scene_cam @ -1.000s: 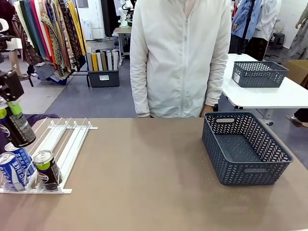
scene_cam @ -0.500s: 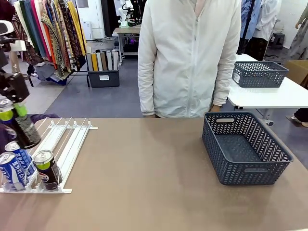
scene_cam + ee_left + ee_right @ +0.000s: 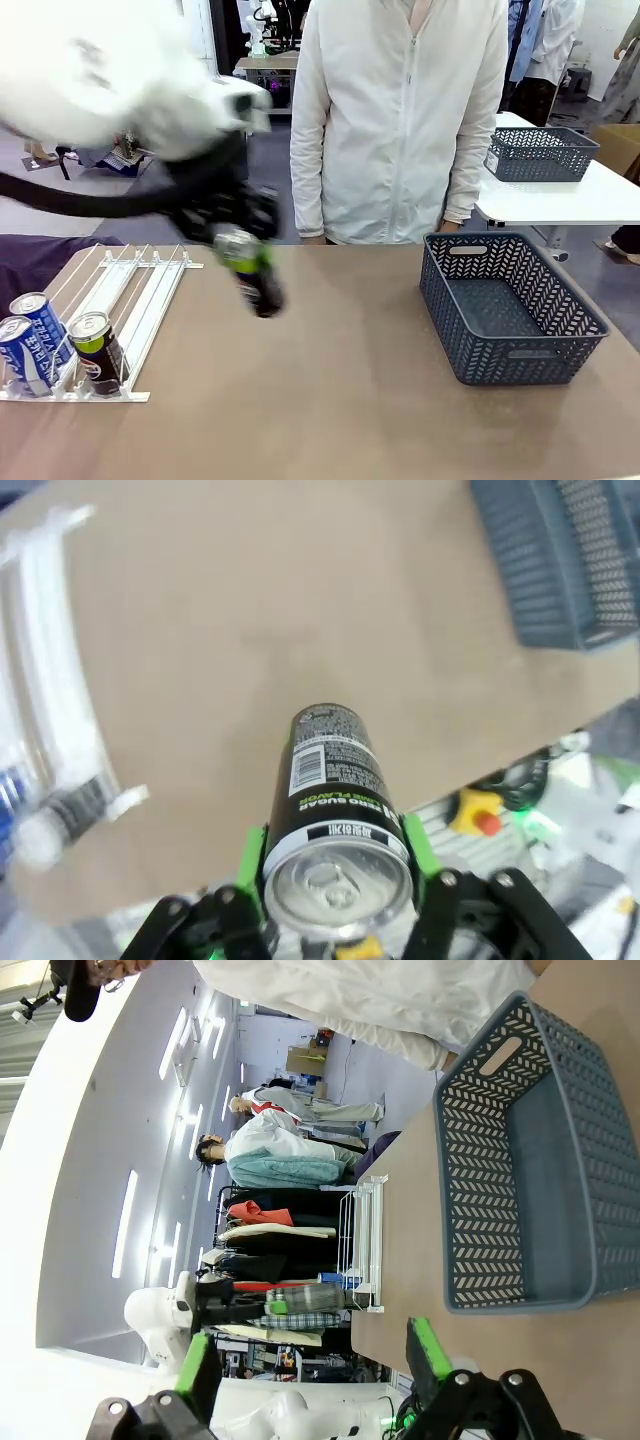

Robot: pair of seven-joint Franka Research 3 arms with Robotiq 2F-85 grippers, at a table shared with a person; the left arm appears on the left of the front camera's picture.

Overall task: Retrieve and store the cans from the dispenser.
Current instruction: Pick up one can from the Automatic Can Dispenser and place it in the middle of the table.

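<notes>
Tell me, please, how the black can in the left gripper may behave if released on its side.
The black can is a smooth cylinder, so on its side it would probably roll. It is slim and tall, so upright it may tip. The left gripper clamps it near the top; its glossy wall could slip.

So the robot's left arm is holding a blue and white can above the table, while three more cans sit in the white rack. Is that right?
Not quite: the can in the left end effector is black with yellow-green accents, not blue and white; the left wrist view shows it. It is above the table, and three more cans sit in the white rack.
</notes>
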